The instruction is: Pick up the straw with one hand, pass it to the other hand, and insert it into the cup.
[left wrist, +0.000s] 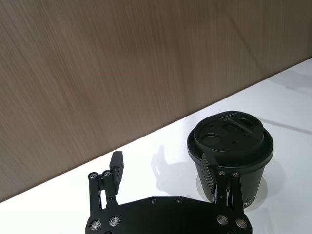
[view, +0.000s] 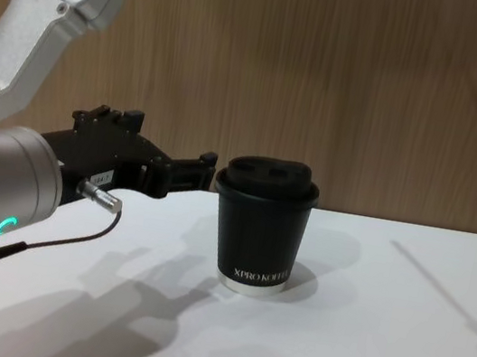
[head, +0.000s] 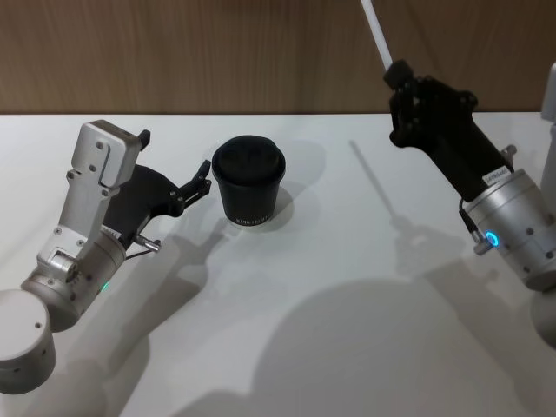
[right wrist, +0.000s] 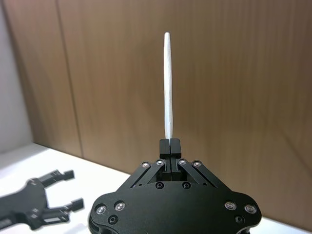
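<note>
The black cup with its domed lid stands upright on the white table, at the back and left of centre. My left gripper hovers open just to its left, empty; in the left wrist view one finger sits right beside the cup. My right gripper is raised at the back right, shut on the lower end of the white straw, which points up and away. From the right wrist, the straw rises straight out of the closed jaws of the right gripper.
A wooden wall runs along the far edge of the table. The chest view shows the cup from the side, with the left gripper level with its lid. Bare table lies in front and to the right of the cup.
</note>
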Robot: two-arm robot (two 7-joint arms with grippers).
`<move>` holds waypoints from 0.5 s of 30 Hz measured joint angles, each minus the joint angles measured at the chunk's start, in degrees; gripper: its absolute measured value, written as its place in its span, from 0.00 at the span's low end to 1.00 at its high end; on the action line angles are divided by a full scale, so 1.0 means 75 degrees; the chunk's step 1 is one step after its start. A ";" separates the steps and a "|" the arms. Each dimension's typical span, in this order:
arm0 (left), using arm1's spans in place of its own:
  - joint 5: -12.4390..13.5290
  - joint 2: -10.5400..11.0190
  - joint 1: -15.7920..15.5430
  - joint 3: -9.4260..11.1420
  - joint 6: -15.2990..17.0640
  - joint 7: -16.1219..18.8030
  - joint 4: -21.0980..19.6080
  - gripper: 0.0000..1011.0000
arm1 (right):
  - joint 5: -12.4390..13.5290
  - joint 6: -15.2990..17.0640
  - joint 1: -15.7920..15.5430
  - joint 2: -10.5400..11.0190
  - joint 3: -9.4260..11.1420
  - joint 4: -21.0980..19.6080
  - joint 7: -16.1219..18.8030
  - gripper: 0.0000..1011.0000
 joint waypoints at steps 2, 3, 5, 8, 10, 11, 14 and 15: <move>0.0001 0.0000 -0.0001 0.0000 0.0000 0.0000 0.0000 0.99 | 0.0122 -0.0071 0.0053 0.0007 -0.0008 0.0023 0.0140 0.01; 0.0000 0.0000 0.0000 0.0000 0.0000 0.0000 0.0000 0.99 | 0.0271 -0.0152 0.0107 0.0016 -0.0017 0.0049 0.0311 0.01; 0.0000 0.0000 0.0000 0.0000 0.0000 0.0000 0.0000 0.99 | 0.0411 -0.0217 0.0170 0.0022 -0.0033 0.0080 0.0465 0.01; 0.0000 0.0001 0.0000 0.0000 0.0000 0.0000 0.0000 0.99 | 0.0673 -0.0326 0.0290 0.0033 -0.0065 0.0145 0.0769 0.01; 0.0000 0.0001 0.0000 0.0000 0.0000 0.0000 0.0000 0.99 | 0.0880 -0.0408 0.0369 0.0041 -0.0092 0.0206 0.1010 0.01; 0.0000 0.0001 0.0000 0.0000 0.0000 0.0000 0.0000 0.99 | 0.0943 -0.0428 0.0397 0.0044 -0.0102 0.0227 0.1084 0.01; 0.0000 0.0000 0.0000 0.0000 0.0000 0.0000 -0.0001 0.99 | 0.1195 -0.0515 0.0513 0.0055 -0.0147 0.0323 0.1389 0.01; 0.0000 0.0000 0.0000 0.0000 0.0000 0.0000 0.0000 0.99 | 0.1263 -0.0534 0.0537 0.0059 -0.0159 0.0346 0.1476 0.01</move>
